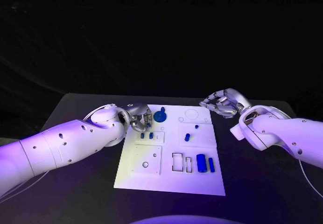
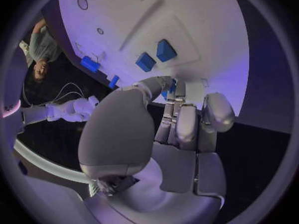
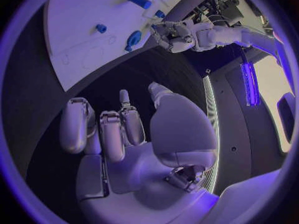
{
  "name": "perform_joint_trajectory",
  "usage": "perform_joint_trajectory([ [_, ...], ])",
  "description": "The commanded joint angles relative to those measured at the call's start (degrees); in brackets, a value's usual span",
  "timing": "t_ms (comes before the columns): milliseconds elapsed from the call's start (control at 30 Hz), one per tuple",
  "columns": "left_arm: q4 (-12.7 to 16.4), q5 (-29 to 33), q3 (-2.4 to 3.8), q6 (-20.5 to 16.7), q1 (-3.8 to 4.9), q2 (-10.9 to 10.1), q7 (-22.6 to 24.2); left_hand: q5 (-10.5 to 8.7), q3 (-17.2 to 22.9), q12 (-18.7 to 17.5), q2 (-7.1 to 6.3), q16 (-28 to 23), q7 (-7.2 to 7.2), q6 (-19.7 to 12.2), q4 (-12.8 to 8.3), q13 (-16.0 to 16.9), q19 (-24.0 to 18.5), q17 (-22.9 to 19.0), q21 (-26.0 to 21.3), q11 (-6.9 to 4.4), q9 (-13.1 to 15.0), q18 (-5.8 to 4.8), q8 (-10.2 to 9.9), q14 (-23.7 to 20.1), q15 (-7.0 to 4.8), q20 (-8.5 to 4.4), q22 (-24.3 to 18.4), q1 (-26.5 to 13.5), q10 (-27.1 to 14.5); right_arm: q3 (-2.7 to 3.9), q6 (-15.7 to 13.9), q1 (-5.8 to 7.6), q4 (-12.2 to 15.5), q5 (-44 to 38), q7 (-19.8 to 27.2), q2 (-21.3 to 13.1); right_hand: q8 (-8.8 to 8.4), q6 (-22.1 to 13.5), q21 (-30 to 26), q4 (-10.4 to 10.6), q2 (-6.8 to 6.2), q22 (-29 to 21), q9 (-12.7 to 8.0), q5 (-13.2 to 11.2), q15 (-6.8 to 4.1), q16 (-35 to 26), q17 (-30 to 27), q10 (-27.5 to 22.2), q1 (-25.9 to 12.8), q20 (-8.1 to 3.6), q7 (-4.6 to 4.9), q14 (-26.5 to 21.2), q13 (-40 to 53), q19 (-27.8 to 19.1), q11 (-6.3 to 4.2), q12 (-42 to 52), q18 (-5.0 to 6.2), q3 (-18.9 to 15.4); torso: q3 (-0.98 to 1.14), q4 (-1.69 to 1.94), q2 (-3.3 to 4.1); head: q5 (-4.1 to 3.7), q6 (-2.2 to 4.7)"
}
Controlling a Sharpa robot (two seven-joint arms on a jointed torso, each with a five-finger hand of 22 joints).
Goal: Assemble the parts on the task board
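The white task board (image 1: 172, 179) lies mid-table. My left hand (image 1: 138, 116) hovers at its far left edge, fingers curled, right beside a round blue part (image 1: 160, 115). In the left wrist view a bit of blue (image 2: 169, 88) shows between the thumb and fingertips of the left hand (image 2: 181, 129); whether it is pinched I cannot tell. Two small blue pegs (image 1: 146, 136) stand nearby. My right hand (image 1: 222, 102) hangs off the board's far right corner, and in its wrist view the right hand (image 3: 124, 129) has its fingers apart and holds nothing.
Two larger blue cylinders (image 1: 205, 164) lie on the board's near right part beside empty rectangular slots (image 1: 178, 162). A short blue piece (image 1: 187, 137) sits mid-board. Bare black table (image 1: 262, 186) surrounds the board.
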Motion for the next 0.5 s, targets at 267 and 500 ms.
perform_joint_trajectory([
  [267, 0.1, 0.3, -0.10, 0.1, -0.12, 0.2, 0.6, -0.42, -0.4, -0.5, 0.19, -0.4, -0.15, 0.7, -0.2, 0.0, 0.1, -0.2, 0.1, -0.11, 0.2, -0.49, -0.3, -0.1, -0.31, -0.01, 0.1, -0.4, 1.0, 0.00, 0.2, -0.06, 0.0, -0.3, 0.4, 0.1, 0.33, -0.3, -0.3, 0.0, 0.43, 2.0, 0.1, 0.4, -0.48, -0.3, 6.1, -0.2, 0.0, -0.10, -0.04, 4.1, 4.6, -0.4, -0.05, -0.1, 1.18, -0.3, -0.04, -0.02, -0.02, 0.01, 0.07],
  [500, 0.0, 0.3, -0.10, -0.7, -0.12, 0.2, 0.8, -0.43, -0.5, -0.5, 0.20, -0.4, -0.17, 0.8, -0.2, 0.0, 0.1, -0.2, 0.1, -0.13, 0.3, -0.48, -0.3, -0.1, -0.32, -0.02, 0.1, -0.4, 1.1, 0.00, 0.2, -0.07, 0.0, -0.3, 0.4, 0.1, 0.33, -0.3, -0.3, 0.0, 0.43, 2.0, 0.1, 0.4, -0.48, -0.3, 6.1, -0.2, 0.0, -0.10, -0.04, 4.1, 4.6, -0.4, -0.05, -0.1, 1.18, -0.3, -0.04, -0.02, -0.04, 0.00, 0.21],
])
